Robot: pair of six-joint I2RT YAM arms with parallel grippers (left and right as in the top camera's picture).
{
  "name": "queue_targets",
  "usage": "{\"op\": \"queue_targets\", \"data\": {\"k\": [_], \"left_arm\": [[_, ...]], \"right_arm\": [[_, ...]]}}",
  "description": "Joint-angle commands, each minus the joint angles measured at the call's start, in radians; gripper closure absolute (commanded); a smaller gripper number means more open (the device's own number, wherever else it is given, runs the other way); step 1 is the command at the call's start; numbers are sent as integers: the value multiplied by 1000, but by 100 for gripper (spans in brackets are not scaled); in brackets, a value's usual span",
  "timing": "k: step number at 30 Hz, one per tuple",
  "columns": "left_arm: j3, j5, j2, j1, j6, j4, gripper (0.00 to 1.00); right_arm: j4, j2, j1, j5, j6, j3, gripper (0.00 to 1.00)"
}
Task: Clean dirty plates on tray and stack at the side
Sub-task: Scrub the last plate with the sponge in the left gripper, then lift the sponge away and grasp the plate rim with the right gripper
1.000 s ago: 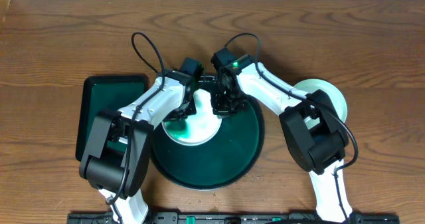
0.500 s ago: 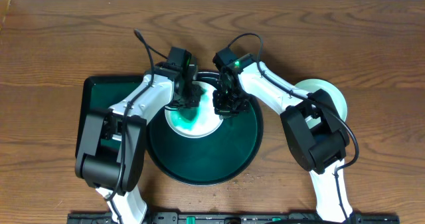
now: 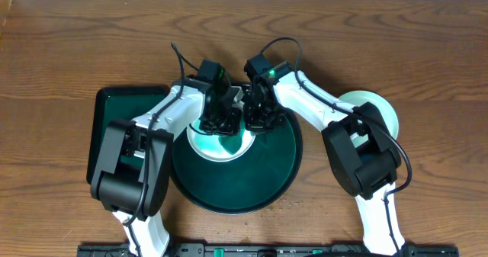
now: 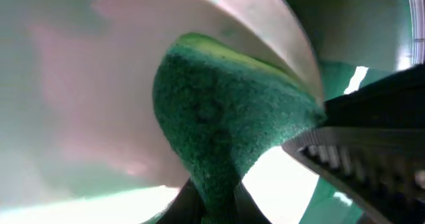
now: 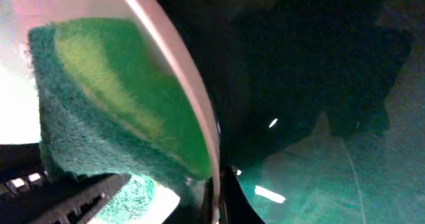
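A white plate (image 3: pixel 216 144) with teal smears lies on the upper part of the round dark green tray (image 3: pixel 252 184). My left gripper (image 3: pixel 219 120) is shut on a green sponge (image 4: pixel 226 124) and presses it onto the plate (image 4: pixel 80 84). My right gripper (image 3: pixel 256 120) is shut on the plate's right rim (image 5: pixel 189 98), with the sponge (image 5: pixel 99 111) just beside it and the tray (image 5: pixel 319 84) below. Another pale teal plate (image 3: pixel 381 106) lies on the table at the right, partly under my right arm.
A smaller rectangular dark green tray (image 3: pixel 114 116) lies left of the round tray, under my left arm. Both arms meet over the round tray's far half. Bare wooden table (image 3: pixel 76 43) surrounds everything.
My left gripper has swept the sponge across the plate, to the right toward my right gripper. The right gripper has kept its hold on the rim.
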Motion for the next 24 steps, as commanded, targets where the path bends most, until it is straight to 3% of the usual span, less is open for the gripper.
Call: {"op": "queue_targets", "data": {"k": [1,6,13,18,24], "left_arm": [[8,-375,-4,29,-160,-86,92],[60,-564,-76,88,-255,-175,93],[63,-608,-206,144,-281,-185,93],[62,-607,-274,149,-282,-194,93],[62,-606,-286,149,-282,-193,93]], "right_arm": [[-17,40,9,43,-47,-26,99],[-34,38,8,43,-51,-26,99],[-42,-25,8,111,-108,-26,99],[-60,-142,10,269,-121,-26,99],[-93,-306,53,590,-121,-26,99]]}}
